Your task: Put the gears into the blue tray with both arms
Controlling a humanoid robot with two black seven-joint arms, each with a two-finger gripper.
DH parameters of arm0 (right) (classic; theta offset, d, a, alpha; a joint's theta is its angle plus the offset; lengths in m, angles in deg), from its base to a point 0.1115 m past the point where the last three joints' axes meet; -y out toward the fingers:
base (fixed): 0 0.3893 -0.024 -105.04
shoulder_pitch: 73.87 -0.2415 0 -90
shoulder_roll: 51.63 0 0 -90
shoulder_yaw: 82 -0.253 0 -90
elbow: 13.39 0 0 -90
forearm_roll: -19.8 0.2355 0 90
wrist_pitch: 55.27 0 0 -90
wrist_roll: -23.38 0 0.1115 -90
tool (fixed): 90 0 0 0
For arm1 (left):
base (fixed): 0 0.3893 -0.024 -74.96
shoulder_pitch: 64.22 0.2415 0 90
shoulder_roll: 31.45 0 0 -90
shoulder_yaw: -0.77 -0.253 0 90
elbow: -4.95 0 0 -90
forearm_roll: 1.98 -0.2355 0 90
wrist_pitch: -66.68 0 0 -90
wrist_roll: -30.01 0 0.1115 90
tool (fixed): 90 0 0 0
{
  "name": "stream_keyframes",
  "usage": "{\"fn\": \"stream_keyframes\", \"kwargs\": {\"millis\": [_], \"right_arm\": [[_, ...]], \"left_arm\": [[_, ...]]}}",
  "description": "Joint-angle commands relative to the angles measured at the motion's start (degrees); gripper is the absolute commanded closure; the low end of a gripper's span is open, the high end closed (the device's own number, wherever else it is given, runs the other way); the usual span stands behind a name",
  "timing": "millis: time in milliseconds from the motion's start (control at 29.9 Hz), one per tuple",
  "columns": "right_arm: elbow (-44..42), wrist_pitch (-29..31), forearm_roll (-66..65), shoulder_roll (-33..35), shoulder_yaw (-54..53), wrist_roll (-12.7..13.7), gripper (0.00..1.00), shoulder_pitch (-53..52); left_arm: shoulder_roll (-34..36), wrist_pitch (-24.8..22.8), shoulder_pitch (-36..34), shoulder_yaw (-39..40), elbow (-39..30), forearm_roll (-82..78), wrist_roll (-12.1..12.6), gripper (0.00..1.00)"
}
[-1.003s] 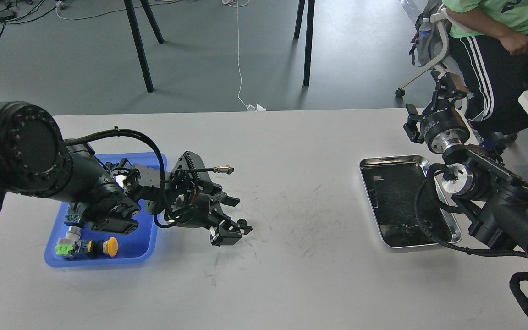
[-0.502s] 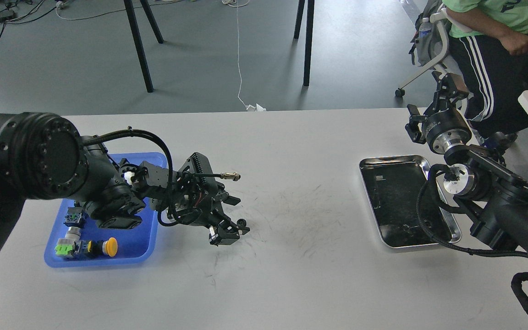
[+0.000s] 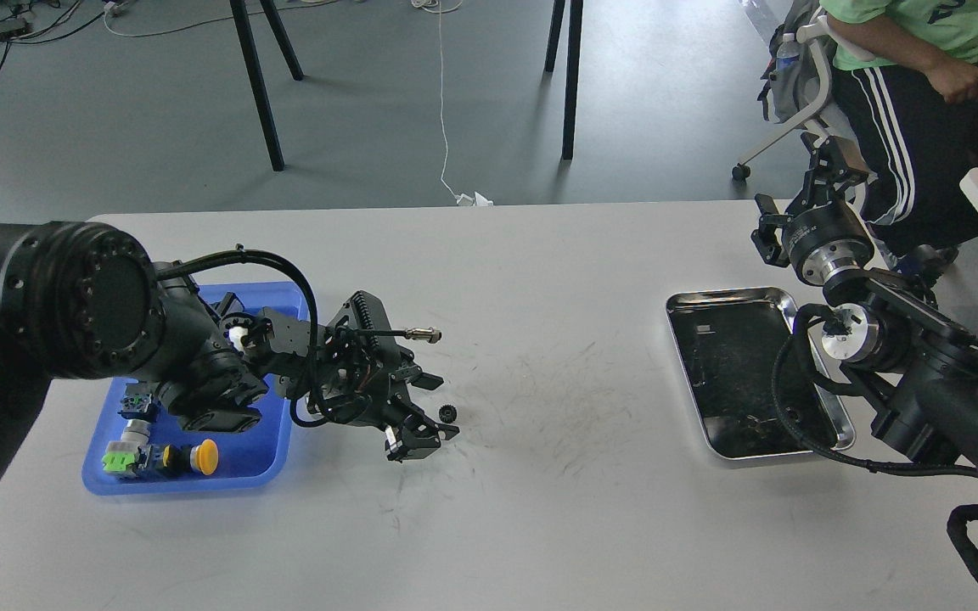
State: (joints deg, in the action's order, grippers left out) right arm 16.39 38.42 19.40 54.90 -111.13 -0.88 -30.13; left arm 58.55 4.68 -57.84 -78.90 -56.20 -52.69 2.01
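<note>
Head view: my two arms over a grey table [image 3: 540, 280], seen from above, with the job not yet done.

Left gripper: my left gripper [image 3: 431, 406] sits low at the table's 9 o'clock side, jaws parted, one finger above and one below a gap that faces 3 o'clock. It holds nothing.

Gear: one gear [image 3: 446, 412] lies flat on the bare table, right at the mouth of those jaws and between the fingertips' lines, apparently free of both. I judge the jaws stand apart this way so they can close round so small a disc.

Second gear: I cannot find it; it may be hidden under my left arm or too small to make out.

Blue tray: the tray [image 3: 200, 484] lies at 9 o'clock of the gear, just behind my left wrist, so the carry should be short. My forearm covers much of it.

Buttons: push-buttons [image 3: 162, 456] crowd the tray's near end at 6 o'clock, leaving open floor beside them for a drop.

Right gripper: my right gripper [image 3: 829, 174] is lifted beyond the table's far right edge, at 12 o'clock of the steel tray [image 3: 820, 445]. It is dark and side-on, its jaws spread open with nothing to be seen between them.

Steel tray: no gear shows in it, as far as its dark reflections allow.

Risk: I judge a thin disc like this could skid from the fingertips on closing.
</note>
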Motion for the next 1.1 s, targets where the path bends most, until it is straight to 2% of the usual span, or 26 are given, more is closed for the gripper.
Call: {"fn": "stream_keyframes", "kwargs": {"millis": [0, 167, 234, 468, 736, 1070], "right_arm": [[0.0, 0.0, 0.0, 0.0, 0.0, 0.0, 0.03, 0.0], [0.0, 0.0, 0.0, 0.0, 0.1, 0.0, 0.03, 0.0], [0.0, 0.0, 0.0, 0.0, 0.1, 0.0, 0.03, -0.1], [-0.1, 0.1, -0.1, 0.0, 0.1, -0.1, 0.03, 0.0], [-0.1, 0.1, -0.1, 0.0, 0.0, -0.1, 0.03, 0.2], [-0.2, 0.1, -0.1, 0.0, 0.1, -0.1, 0.03, 0.2]], "left_arm": [[0.0, 0.0, 0.5, 0.0, 0.3, 0.0, 0.0, 0.31], [0.0, 0.0, 0.8, 0.0, 0.5, 0.1, 0.0, 0.36], [0.0, 0.0, 0.8, -0.1, 0.5, 0.0, 0.0, 0.43], [0.0, 0.0, 1.4, 0.2, 0.7, 0.1, 0.0, 0.45], [0.0, 0.0, 1.4, 0.6, 1.8, 0.1, 0.0, 0.57], [0.0, 0.0, 1.8, 0.4, 2.5, 0.1, 0.0, 0.58]]}}
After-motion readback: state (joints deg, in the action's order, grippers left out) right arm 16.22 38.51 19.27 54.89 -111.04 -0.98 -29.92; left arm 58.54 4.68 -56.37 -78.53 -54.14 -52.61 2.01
